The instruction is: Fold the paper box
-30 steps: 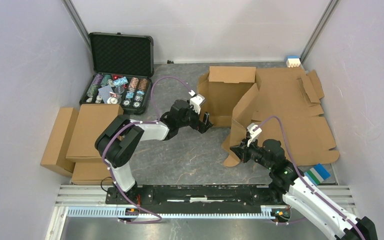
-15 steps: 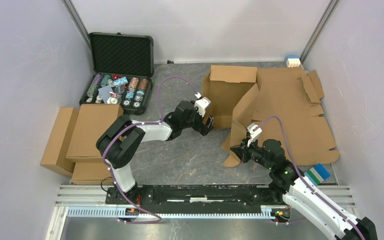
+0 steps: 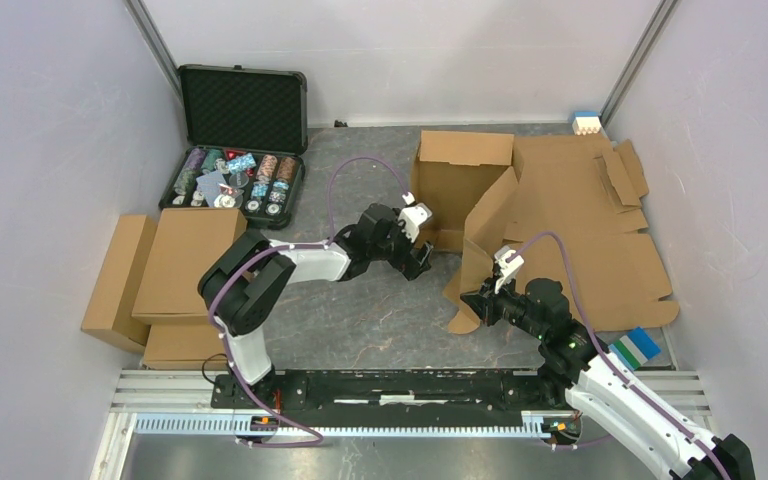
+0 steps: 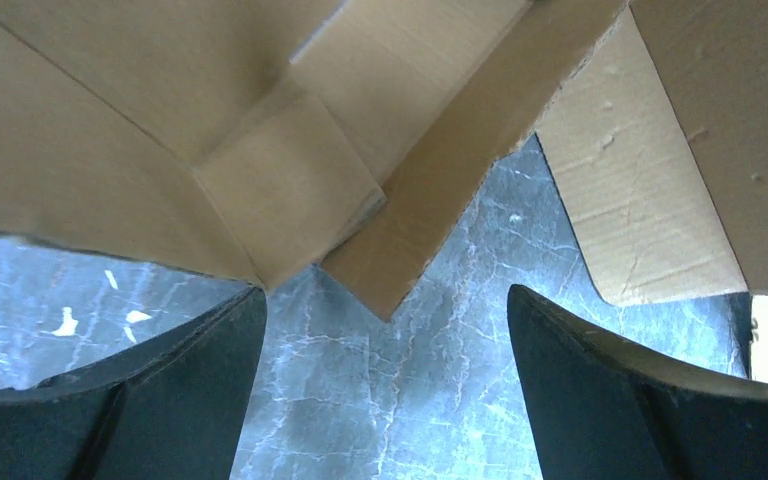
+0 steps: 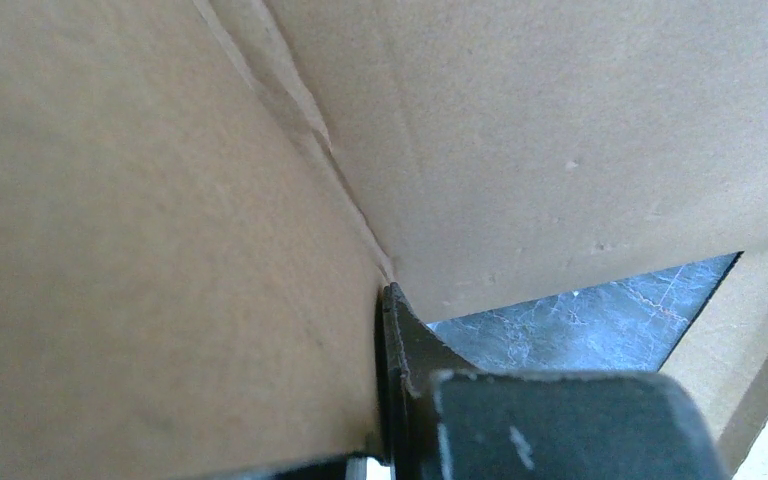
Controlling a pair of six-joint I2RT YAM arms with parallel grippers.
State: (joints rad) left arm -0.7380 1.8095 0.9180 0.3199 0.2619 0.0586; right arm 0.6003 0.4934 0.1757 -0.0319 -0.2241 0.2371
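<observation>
Here, at the far left of the grey marbled table (image 3: 360,320), a stack of closed brown cartons (image 3: 170,260) lies near the wall, and behind it an open black case (image 3: 242,105) holds rows of poker chips (image 3: 235,180). Right of the cartons, the left arm reaches across the middle of the table, and the left gripper (image 3: 423,258) sits low, just at the near left corner of the paper box (image 3: 460,185). From the left wrist, that gripper (image 4: 385,300) stands spread wide, both dark fingers (image 4: 160,400) well apart and holding nothing; a pointed corner of the box (image 4: 290,180) hangs ahead of the gap above the tabletop. The box itself stands right of centre toward the back, partly formed: its rear wall is upright, and a side panel rises at a slant on its right. The right gripper (image 3: 474,298) is at the near lower edge of that slanted panel, pinched narrow on it; the right wrist view shows cardboard (image 5: 560,130) pressed flat against one dark finger (image 5: 405,360). Farther right, flat cardboard sheets (image 3: 600,240) lie spread under and beside the box. A small blue and white block (image 3: 586,122) sits in the far right corner, and a blue and green striped item (image 3: 635,347) lies at the near right edge.
</observation>
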